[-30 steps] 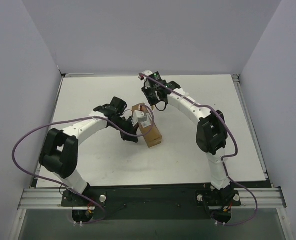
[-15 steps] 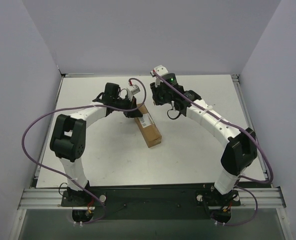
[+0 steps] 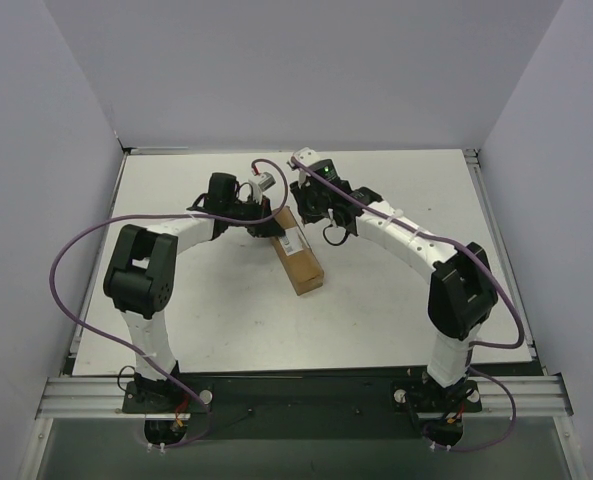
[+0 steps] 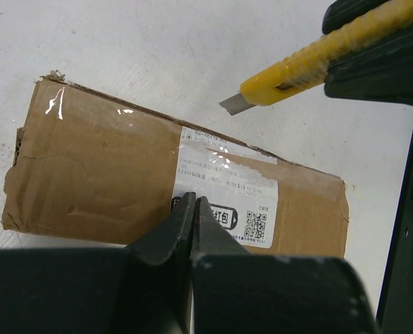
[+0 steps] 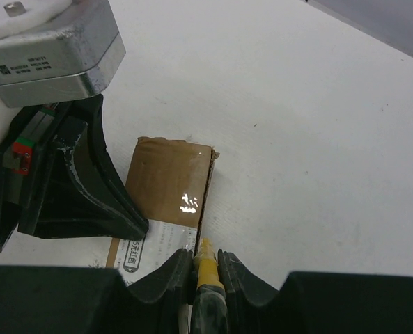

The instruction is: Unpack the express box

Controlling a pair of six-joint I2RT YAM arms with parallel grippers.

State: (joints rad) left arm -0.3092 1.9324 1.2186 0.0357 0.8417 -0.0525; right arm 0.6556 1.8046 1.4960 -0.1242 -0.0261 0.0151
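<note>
One box (image 3: 298, 250) lying mid-table; right gripper (image 5: 205, 256) clamps the knife (image 4: 297, 69) (blade (image 4: 232, 104) out) by its edge, left gripper (image 4: 194, 202) is pinched shut, empty, over the label (image 4: 227, 202). Unpinned, the box could just slide when the blade bites.

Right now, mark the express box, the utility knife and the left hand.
express box (image 4: 102, 174): left wrist view, on the bare brown cardboard of its top face.
utility knife (image 4: 297, 68): left wrist view, on its yellow body.
left hand (image 4: 193, 200): left wrist view, midway between its closed fingertips.
</note>
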